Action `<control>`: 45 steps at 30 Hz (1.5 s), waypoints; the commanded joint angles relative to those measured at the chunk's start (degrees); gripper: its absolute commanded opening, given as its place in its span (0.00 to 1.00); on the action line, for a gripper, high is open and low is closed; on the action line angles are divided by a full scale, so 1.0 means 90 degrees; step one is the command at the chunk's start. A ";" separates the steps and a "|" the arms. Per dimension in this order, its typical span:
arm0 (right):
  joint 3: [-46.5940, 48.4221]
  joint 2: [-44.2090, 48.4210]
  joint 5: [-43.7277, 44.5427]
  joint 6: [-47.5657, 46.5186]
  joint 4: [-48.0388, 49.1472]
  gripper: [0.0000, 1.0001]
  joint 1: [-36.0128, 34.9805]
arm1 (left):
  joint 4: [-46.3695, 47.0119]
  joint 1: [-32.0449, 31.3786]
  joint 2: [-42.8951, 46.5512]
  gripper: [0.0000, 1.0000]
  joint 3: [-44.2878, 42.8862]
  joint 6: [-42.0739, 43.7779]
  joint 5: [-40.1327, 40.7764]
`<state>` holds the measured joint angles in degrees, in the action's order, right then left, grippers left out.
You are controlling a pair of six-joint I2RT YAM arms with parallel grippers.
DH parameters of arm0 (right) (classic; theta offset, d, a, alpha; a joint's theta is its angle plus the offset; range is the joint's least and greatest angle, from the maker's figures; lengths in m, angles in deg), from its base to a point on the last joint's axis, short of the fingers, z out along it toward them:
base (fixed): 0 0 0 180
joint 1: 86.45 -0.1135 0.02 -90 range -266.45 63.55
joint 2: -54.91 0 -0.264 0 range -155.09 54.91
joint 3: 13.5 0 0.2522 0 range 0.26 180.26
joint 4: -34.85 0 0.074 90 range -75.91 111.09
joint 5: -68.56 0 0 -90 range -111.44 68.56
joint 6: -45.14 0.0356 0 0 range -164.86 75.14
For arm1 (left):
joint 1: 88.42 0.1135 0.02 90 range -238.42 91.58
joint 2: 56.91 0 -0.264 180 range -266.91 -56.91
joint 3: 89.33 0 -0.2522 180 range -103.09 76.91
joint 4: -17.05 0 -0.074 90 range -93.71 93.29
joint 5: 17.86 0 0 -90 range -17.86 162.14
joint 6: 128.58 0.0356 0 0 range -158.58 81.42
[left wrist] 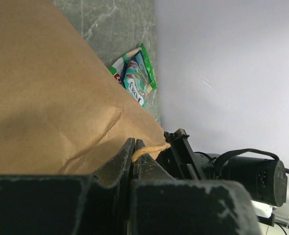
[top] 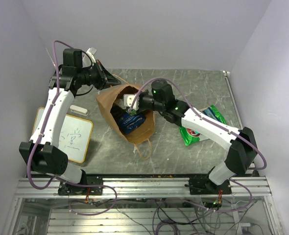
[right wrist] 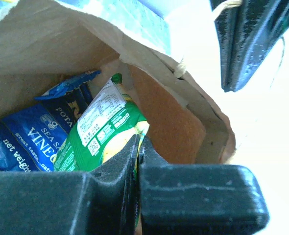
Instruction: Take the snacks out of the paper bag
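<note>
The brown paper bag stands tilted with its mouth toward the right arm. My left gripper is shut on the bag's string handle at the far rim and holds the mouth up. My right gripper reaches into the mouth and is shut on the edge of a yellow-green packet. Blue packets with white print lie beside it inside the bag. A green-white packet with a red logo lies on the table to the right, partly under the right arm; it also shows in the left wrist view.
A small whiteboard with writing lies at the left near the left arm. A white eraser lies above it. The bag's second string handle trails toward the front edge. Walls close in the table on three sides.
</note>
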<state>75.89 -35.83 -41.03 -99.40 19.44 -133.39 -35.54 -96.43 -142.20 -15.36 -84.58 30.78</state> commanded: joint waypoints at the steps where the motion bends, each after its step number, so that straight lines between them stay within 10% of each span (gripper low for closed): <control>1: 0.0004 0.0369 0.0179 0.0408 0.0227 0.00 0.0014 | 0.0223 0.0080 0.0180 0.07 -0.0004 0.0039 -0.0111; 25: -0.0196 0.2235 -0.0769 0.0871 -0.0858 0.00 0.0010 | 0.0140 0.0167 0.0046 0.07 0.0031 0.0019 -0.0063; 45: -0.0828 0.3440 0.3647 0.1503 0.0681 0.00 0.0733 | 0.0086 0.0167 0.0256 0.07 0.0194 0.0052 -0.0096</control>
<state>67.61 -4.16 -19.11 -88.58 24.03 -130.68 -35.22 -95.58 -142.01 -13.52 -84.54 30.52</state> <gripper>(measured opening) 0.006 0.074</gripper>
